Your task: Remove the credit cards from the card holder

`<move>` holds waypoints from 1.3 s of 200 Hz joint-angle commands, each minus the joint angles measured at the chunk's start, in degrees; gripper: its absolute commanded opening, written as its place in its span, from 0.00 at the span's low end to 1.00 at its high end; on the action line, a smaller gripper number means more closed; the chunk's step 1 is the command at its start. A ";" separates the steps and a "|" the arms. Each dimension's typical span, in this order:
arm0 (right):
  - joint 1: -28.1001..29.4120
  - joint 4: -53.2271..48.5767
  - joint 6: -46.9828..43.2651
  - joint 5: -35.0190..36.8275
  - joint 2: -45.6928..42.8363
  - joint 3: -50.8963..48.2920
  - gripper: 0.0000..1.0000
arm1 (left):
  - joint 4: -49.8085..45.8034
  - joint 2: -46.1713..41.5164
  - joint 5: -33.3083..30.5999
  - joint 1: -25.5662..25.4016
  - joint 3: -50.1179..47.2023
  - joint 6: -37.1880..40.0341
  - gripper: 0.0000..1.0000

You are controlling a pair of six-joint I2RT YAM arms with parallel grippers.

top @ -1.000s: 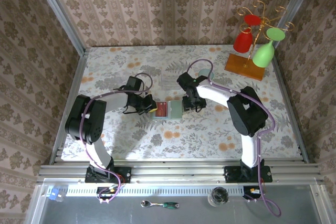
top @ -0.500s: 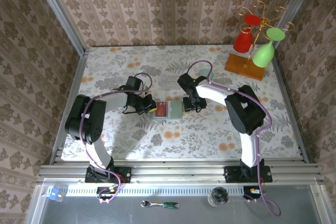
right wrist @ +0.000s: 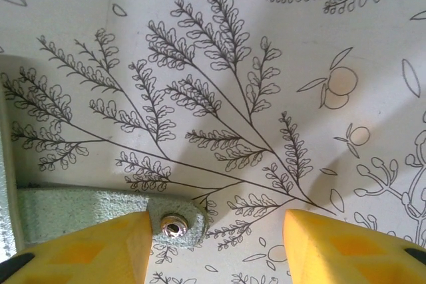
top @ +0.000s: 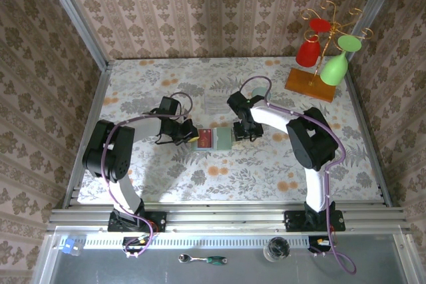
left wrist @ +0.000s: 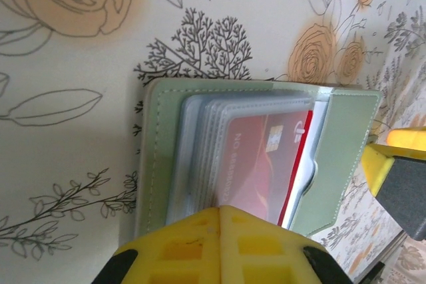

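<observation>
One card holder (left wrist: 156, 157), red credit card (left wrist: 256, 164) sleeved; left gripper (top: 193, 136) clamped on its edge; right gripper (right wrist: 216, 237) half-open, empty, by snap tab (right wrist: 86, 207). Risk: tab slips free, flap covers card.

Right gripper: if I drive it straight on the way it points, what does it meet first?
Probably the bare tablecloth, straight ahead of the right gripper. The snap tab of the card holder lies inside one side and might be brushed; depth is unclear.
</observation>
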 commanded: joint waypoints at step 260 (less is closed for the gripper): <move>2.42 26.87 17.71 -35.03 -0.09 -2.69 0.27 | -2.56 -0.45 -3.21 -0.67 0.70 4.01 0.05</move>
